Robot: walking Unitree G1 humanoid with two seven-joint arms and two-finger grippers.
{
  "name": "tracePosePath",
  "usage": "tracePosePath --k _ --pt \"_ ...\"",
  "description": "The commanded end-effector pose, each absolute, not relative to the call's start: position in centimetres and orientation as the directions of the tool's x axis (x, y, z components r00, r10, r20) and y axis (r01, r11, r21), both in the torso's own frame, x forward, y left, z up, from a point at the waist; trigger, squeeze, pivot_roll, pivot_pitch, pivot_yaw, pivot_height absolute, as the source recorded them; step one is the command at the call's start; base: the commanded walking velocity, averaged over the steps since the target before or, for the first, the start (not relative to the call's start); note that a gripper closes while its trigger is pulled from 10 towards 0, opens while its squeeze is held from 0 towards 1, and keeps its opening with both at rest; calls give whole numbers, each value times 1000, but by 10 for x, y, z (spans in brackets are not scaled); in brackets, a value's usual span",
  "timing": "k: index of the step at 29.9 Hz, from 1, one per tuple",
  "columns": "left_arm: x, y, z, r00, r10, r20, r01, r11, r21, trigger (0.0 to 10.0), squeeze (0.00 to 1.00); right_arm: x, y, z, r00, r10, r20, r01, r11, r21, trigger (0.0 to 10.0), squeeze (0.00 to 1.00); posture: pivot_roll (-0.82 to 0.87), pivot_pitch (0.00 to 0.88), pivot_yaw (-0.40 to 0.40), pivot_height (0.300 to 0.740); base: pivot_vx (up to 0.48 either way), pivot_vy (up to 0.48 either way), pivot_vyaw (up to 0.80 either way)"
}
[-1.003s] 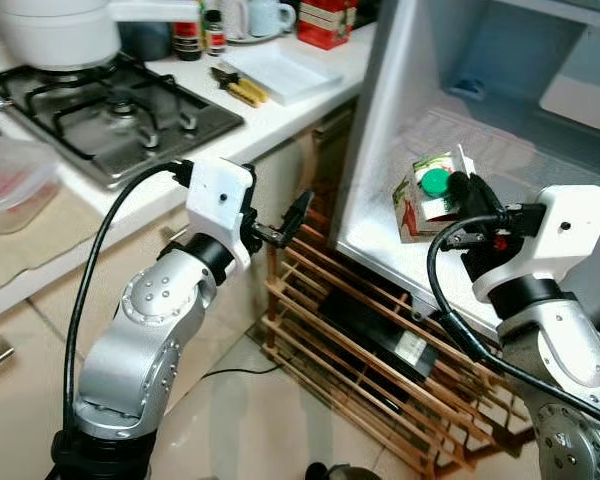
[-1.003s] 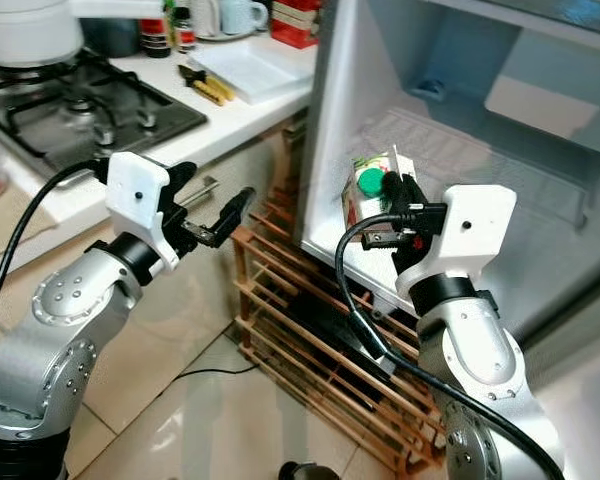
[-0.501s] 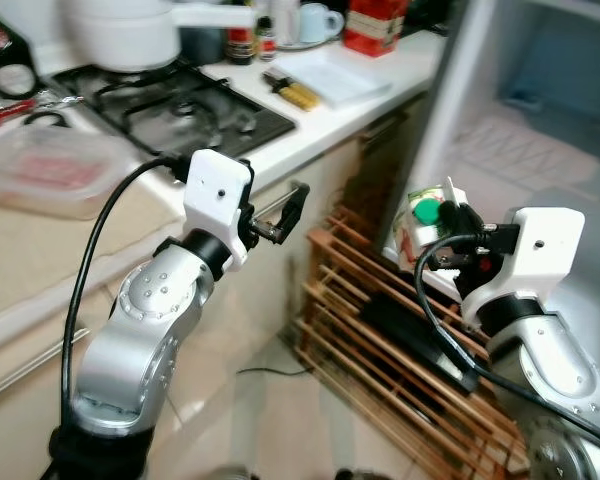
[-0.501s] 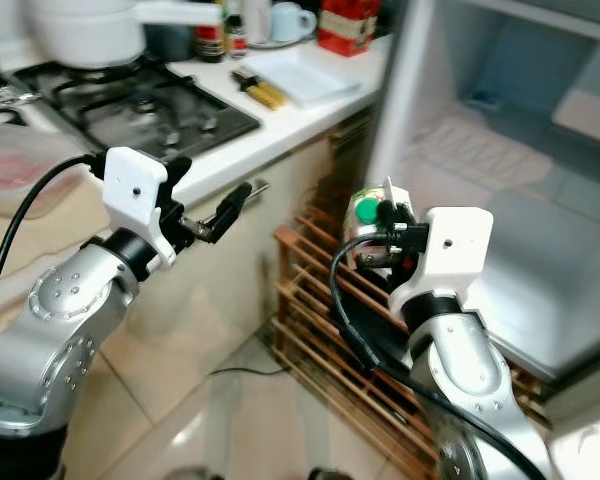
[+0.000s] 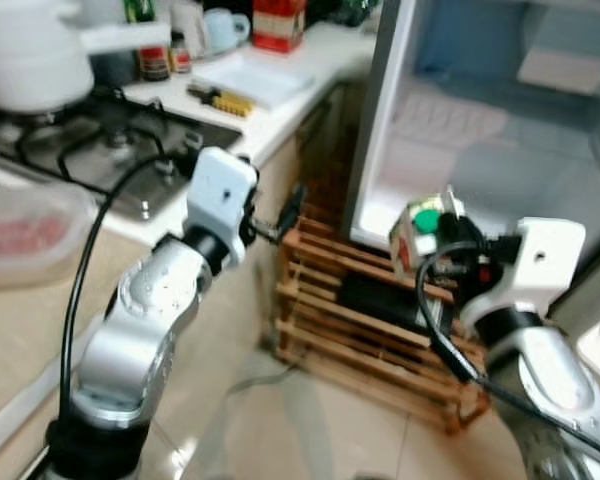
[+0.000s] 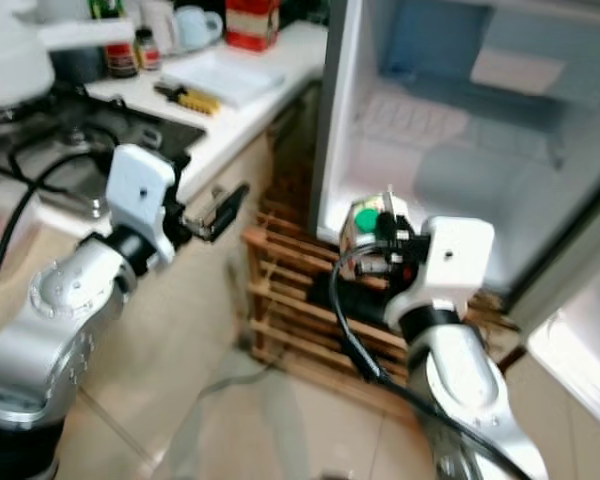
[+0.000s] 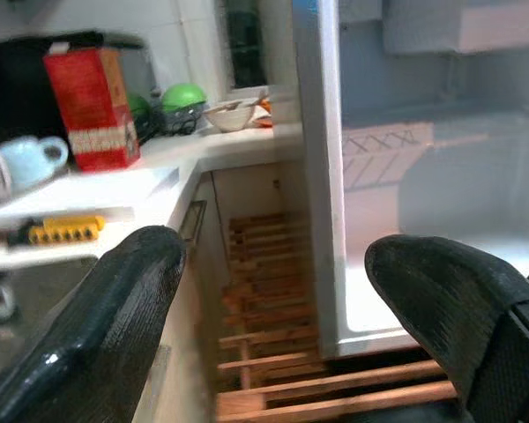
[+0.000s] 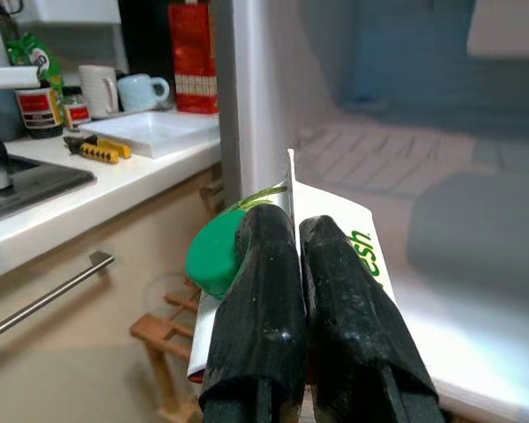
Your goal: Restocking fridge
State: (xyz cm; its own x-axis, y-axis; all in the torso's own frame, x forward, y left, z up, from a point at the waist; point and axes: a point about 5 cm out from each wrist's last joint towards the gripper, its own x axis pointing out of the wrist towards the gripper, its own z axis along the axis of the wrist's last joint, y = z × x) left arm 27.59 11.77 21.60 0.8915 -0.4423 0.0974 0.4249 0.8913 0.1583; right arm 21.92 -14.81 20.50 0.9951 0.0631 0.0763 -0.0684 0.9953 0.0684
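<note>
The right gripper (image 5: 448,222) is clenched on the carton (image 5: 420,228) by its top ridge, just before the open fridge (image 5: 450,150), so I'd carry it level onto the lower shelf (image 6: 420,190) while the spread, empty left gripper (image 5: 285,212) keeps aside.

Bright indoor light, heavy motion blur

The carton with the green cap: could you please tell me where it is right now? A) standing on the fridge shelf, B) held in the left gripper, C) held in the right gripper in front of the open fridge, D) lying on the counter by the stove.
C: the right gripper is shut on the top of the carton, holding it before the open fridge.
</note>
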Motion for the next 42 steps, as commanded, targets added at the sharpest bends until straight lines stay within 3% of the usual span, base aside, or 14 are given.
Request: tracePosePath --k 1,5,18,23,42 --pt "276 114 214 889 -448 92 436 892 120 10000 0 219 -154 206 996 33 83 -36 999 39 10000 0 -24 31 -35 740 0 0 0" --pt "274 118 208 900 -428 81 423 903 69 10000 0 223 -154 212 994 34 107 -35 999 2 10000 0 -17 28 -49 740 0 0 0" --pt "269 126 202 923 -369 105 347 920 183 10000 0 236 -167 203 997 -52 50 55 997 -47 10000 0 -6 37 -93 740 0 0 -241" --pt "269 129 203 929 -353 111 334 929 160 10000 0 235 -169 203 997 -63 51 66 996 -56 10000 0 -9 42 -98 740 0 0 0" --pt "265 120 200 903 -415 113 396 905 157 10000 0 221 -163 199 998 -58 40 60 997 -56 10000 0 -20 51 -77 740 0 0 -800"
